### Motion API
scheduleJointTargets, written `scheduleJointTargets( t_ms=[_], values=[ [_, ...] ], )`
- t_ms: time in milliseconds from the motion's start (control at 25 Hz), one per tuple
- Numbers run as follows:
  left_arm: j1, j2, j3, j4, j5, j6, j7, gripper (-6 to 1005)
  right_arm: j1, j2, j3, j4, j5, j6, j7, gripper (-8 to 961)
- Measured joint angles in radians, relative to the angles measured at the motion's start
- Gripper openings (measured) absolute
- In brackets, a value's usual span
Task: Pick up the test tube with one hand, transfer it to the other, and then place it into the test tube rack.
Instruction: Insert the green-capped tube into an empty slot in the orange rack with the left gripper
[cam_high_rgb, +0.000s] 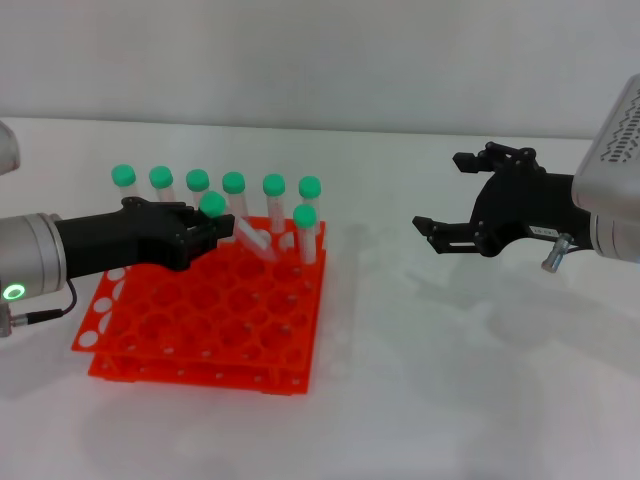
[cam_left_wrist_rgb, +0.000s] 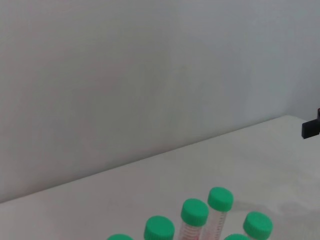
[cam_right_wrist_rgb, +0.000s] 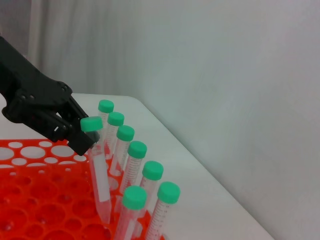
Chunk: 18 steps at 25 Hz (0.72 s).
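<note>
My left gripper is shut on the test tube just under its green cap and holds it tilted over the back part of the orange-red rack. In the right wrist view the test tube points down with its tip just above a hole of the rack, and the left gripper clamps its top. My right gripper is open and empty, hovering above the table well to the right of the rack.
Several other green-capped tubes stand upright along the rack's back row and right corner; they also show in the right wrist view and the left wrist view. A white wall rises behind the white table.
</note>
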<state>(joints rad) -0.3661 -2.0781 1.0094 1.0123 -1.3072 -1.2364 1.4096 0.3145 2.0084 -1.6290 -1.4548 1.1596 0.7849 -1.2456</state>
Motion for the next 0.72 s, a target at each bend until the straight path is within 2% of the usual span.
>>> scheduleJointTargets(
  t_ms=[440,720],
  values=[
    [-0.046,0.001,0.0,-0.05,0.03,0.027,-0.009,206,0.012,0.001,0.0,0.018,0.0,-0.007,0.0,875],
    [-0.098,0.002,0.0,-0.061,0.106,0.03,-0.094,205,0.019,0.001,0.0,0.023,-0.003,-0.011,0.0,875]
  ],
)
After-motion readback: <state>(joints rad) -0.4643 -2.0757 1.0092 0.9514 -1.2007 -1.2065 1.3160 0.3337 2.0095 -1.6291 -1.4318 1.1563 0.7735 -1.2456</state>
